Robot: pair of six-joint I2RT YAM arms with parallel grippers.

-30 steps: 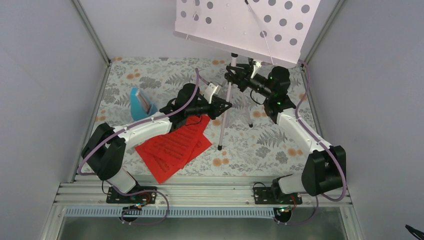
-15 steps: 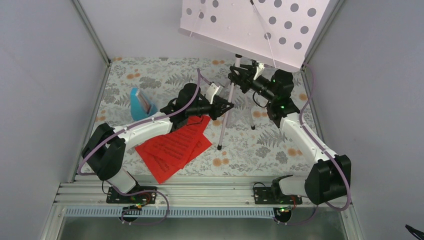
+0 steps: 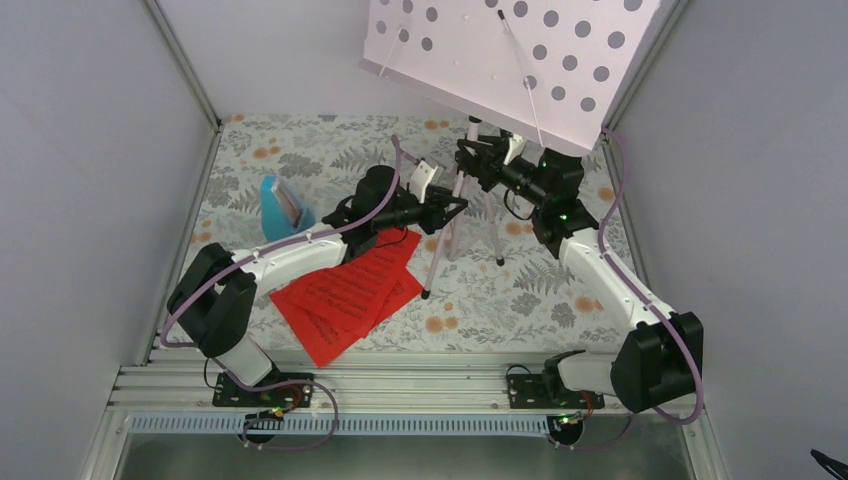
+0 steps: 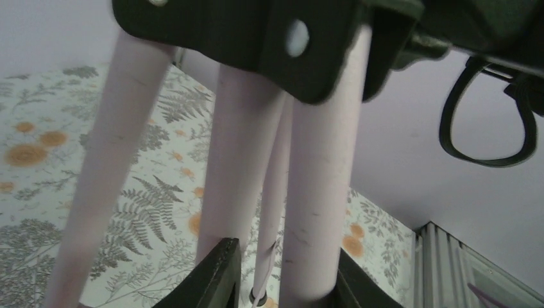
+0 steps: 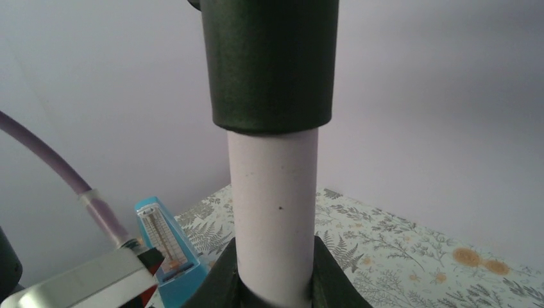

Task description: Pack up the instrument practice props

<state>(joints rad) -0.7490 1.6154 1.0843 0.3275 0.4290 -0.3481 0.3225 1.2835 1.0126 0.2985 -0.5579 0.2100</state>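
The pale lilac music stand is lifted and tilted, its perforated desk high at the back. My right gripper is shut on the stand's pale post just under a dark collar. My left gripper reaches in from the left; one lilac leg sits between its open fingers, and others show behind. The red sheet-music pages lie flat under the left arm. The light-blue metronome stands at the left, also seen as a blue wedge with a white face.
Grey walls close in the floral mat on three sides. An aluminium rail with both arm bases runs along the near edge. A lilac cable crosses the right wrist view.
The stand has tipped slightly further, its front foot swinging slightly left. The right gripper moved slightly left with the post. The left jaws stand a little wider.
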